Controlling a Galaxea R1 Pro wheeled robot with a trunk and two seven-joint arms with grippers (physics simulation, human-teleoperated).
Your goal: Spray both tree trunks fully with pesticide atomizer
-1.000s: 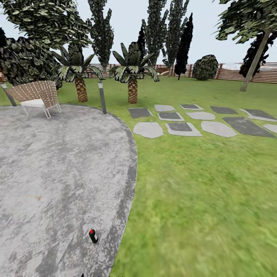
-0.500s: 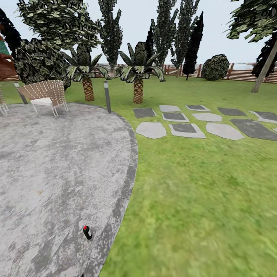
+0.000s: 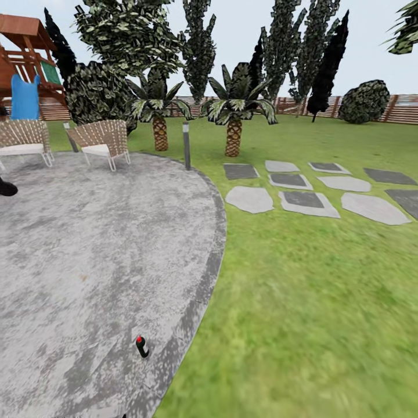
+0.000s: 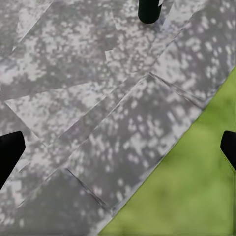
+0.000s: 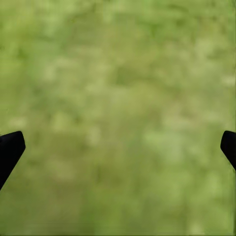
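A: Where is the atomizer [image 3: 141, 346] seen?

B: Standing on the floor [image 3: 87, 255] at 6 o'clock in the head view, close to the curved edge, with lawn [image 3: 302, 290] beside it.

A: And the hands?

B: The left hand [image 4: 118, 147] is held apart above the paving edge; its 2 fingertips [image 4: 10, 150] are seen wide-set. The right hand [image 5: 118, 147] is likewise spread, over grass. Nothing is gripped.

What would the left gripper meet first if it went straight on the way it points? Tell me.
Probably the floor: the left gripper, fingers wide apart, points at bare grey paving near its curved edge. The pesticide atomizer stands off that line, though depth is unclear.
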